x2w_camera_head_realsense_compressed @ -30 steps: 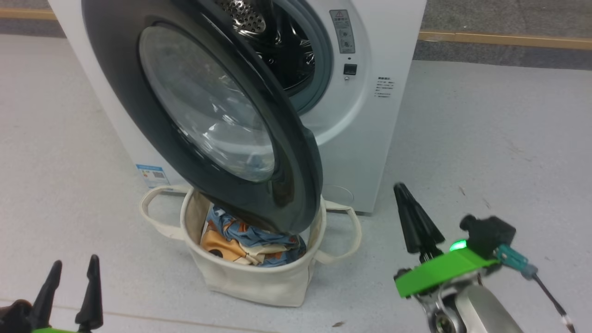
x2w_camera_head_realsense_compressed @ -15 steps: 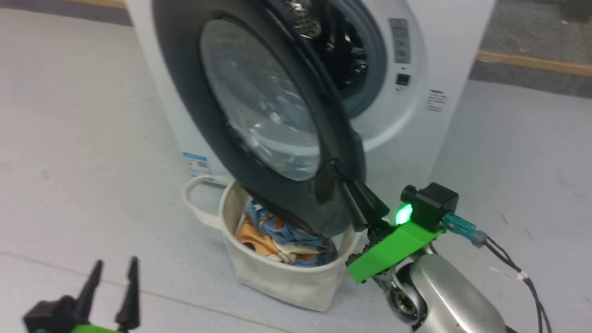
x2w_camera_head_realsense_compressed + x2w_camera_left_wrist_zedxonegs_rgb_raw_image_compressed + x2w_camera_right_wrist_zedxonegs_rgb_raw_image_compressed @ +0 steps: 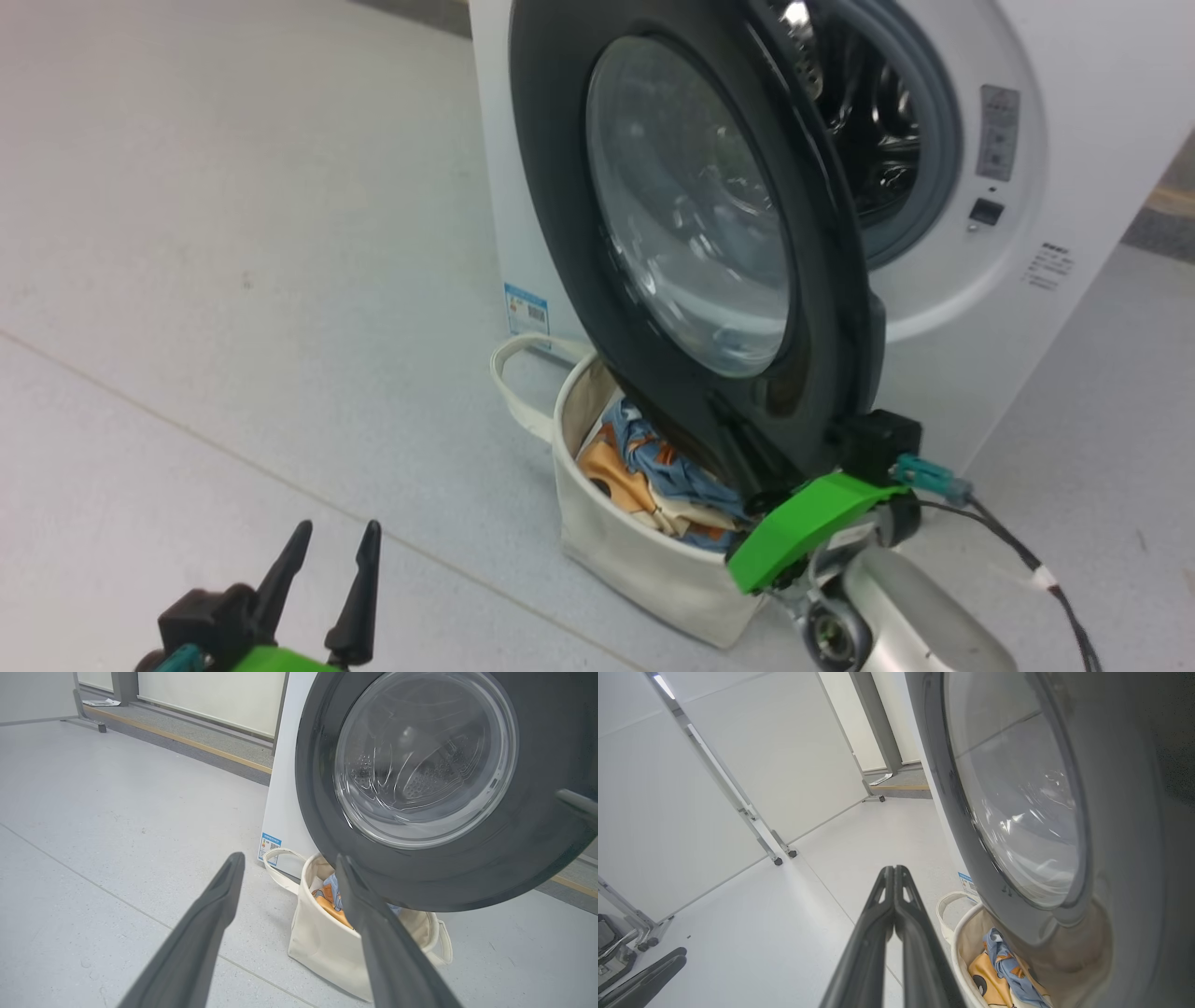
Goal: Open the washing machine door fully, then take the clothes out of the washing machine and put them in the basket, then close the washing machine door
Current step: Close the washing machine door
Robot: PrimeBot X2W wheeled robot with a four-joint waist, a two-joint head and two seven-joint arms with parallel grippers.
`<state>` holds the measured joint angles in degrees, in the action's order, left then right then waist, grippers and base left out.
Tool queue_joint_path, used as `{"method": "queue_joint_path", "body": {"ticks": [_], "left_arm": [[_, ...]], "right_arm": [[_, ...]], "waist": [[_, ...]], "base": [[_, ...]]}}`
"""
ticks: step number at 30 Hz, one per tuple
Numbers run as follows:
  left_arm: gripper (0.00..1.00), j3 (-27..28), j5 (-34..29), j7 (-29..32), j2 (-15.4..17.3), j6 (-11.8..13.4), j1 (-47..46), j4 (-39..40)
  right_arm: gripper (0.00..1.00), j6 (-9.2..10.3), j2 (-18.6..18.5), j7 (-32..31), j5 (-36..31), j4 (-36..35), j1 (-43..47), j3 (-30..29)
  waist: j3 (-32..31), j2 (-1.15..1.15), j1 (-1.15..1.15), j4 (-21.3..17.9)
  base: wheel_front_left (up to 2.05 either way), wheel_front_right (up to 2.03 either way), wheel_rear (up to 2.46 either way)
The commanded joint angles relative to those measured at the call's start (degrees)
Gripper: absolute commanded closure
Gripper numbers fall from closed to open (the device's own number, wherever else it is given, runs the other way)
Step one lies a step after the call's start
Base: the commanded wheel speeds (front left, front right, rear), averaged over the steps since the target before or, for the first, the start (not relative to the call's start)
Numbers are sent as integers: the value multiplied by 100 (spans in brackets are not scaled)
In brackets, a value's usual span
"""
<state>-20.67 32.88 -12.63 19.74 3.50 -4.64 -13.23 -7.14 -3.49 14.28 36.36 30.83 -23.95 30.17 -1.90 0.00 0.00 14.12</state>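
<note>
1. The clothes (image 3: 653,467) lie in the basket (image 3: 635,560), which stands on the floor at the foot of the washing machine (image 3: 1074,112) (a short drop from the drum).
2. The washing machine door (image 3: 691,233) hangs part open above the basket.
3. The right gripper (image 3: 893,872), fingers pressed together, lies along the door's lower rim, likely as a blunt pusher for closing.
4. The left gripper (image 3: 338,537) is spread and well apart, clear of the door's swing.

Nothing can be read: the washing machine (image 3: 980,308) carries a blue label (image 3: 526,310) and small print (image 3: 1047,264), both too blurred.
</note>
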Motion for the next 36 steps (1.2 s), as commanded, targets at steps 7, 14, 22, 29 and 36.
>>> {"method": "queue_joint_path", "body": {"ticks": [7,14,22,29,36], "left_arm": [[0,173,-24,-33,-3,-58,-519,133],[0,199,-25,-76,-8,-59,-649,134],[0,201,-34,-126,-41,-97,-793,115],[0,204,-70,-155,-49,-134,-975,88],[0,195,-98,-193,-143,-247,-1269,25]], "right_arm": [[100,-35,61,71,3,135,-488,-579],[100,-35,61,71,-306,-9,-647,-1056],[100,-35,61,72,-561,-135,-848,-1576],[100,-35,61,72,-678,74,-1240,-2106],[100,-35,61,72,-1003,523,-2056,-2639]], "waist": [[287,0,0,75],[542,0,0,-92],[835,0,0,-332],[1187,0,0,-471],[1662,0,0,-508]], "base": [[0,0,0],[0,0,0],[0,0,0],[0,0,0],[0,0,0]]}}
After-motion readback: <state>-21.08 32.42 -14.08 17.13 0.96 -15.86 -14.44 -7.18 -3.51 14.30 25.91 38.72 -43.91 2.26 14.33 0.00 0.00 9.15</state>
